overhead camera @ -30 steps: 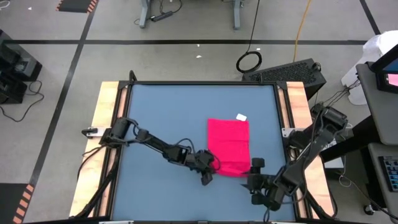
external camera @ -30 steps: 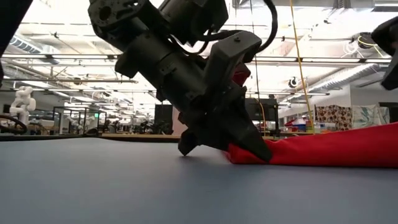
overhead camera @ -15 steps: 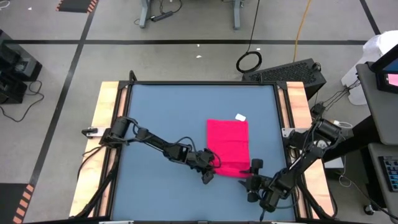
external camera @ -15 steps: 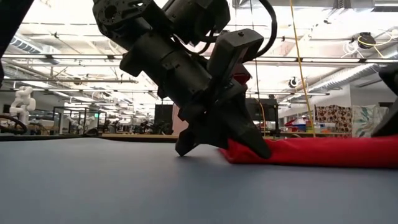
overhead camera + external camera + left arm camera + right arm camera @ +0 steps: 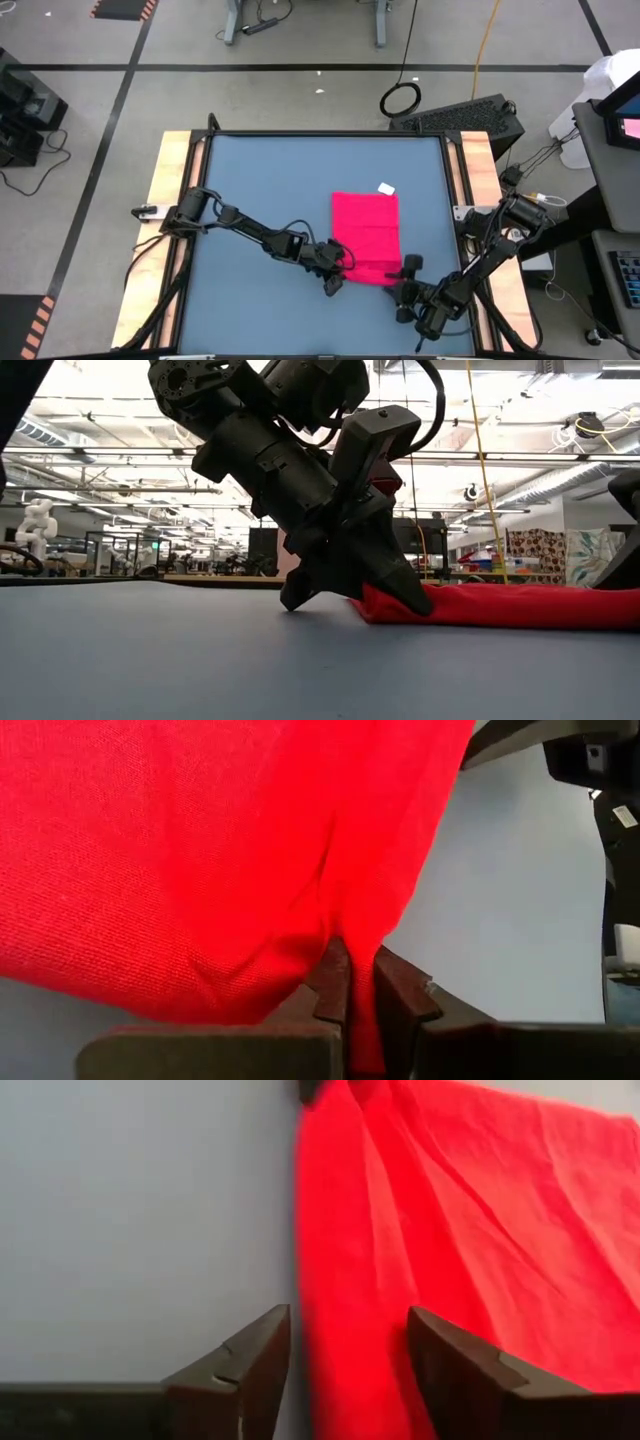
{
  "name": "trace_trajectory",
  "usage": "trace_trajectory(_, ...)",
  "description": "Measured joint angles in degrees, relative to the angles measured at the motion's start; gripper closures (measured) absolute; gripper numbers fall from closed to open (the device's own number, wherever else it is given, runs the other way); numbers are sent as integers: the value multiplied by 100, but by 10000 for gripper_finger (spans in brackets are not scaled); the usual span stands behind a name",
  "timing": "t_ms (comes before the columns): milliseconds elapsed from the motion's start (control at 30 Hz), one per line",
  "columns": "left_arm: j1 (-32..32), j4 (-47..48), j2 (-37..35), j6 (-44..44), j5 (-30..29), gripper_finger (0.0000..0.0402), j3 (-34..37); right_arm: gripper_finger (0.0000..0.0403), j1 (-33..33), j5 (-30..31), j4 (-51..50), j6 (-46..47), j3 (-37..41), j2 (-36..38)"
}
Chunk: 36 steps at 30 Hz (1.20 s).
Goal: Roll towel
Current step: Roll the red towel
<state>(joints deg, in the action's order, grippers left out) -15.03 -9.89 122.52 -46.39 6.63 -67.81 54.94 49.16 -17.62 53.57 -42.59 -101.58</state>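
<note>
The left pincer (image 5: pixel 336 276) is closing its two fingers tightly on a fold of the towel (image 5: pixel 367 237), at the near left corner of the cloth. In the left wrist view the red fabric (image 5: pixel 220 860) is being squeezed between the dark fingers (image 5: pixel 395 995), with almost no gap between them. In the low view this pincer (image 5: pixel 355 595) is leaning down to the surface (image 5: pixel 150 650) and is pressing on the raised end of the towel (image 5: pixel 500 605).

The right pincer (image 5: pixel 405 285) is standing at the near right corner of the towel, with its fingers apart. In the right wrist view the edge of the cloth (image 5: pixel 450 1230) is lying between the two open fingers (image 5: pixel 240 1365), but I cannot tell if they are touching it, and they are not gripping it.

The towel is lying flat on the blue surface (image 5: pixel 270 180), right of the middle, with its small white tag (image 5: pixel 386 187) at the far edge. Its near edge is partly hiding under both pincers. In the low view only a small dark part of the right arm is showing at the picture's right edge.

Compared with one second ago, the right pincer is now closer to the towel's corner and its fingers are a little less wide. The left pincer is keeping the same grip, and the towel is lying lower in the low view.
</note>
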Motion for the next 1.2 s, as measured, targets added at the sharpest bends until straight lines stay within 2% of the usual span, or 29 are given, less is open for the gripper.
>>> trace_trajectory(133,0,-4,0,7,0,375,2,188,-115,-259,-272,166,-3,18)
trace_trajectory(267,-2,-7,0,17,-11,375,4,188,-230,-517,-261,140,-17,37)
trace_trajectory(567,-100,-188,-23,337,-286,368,23,263,-505,-1314,-218,193,-26,55)
trace_trajectory(700,-214,-195,-149,820,-327,327,27,305,-681,-1800,-202,44,-30,163)
trace_trajectory(1000,-349,168,-678,1629,-570,193,33,381,-1349,-3144,-392,-728,11,905)
trace_trajectory(1100,-519,86,-785,2092,-968,172,33,395,-1733,-3699,-421,-965,11,1030)
trace_trajectory(1200,-762,-370,-795,2634,-1589,167,24,399,-2129,-4135,-397,-1251,11,1090)
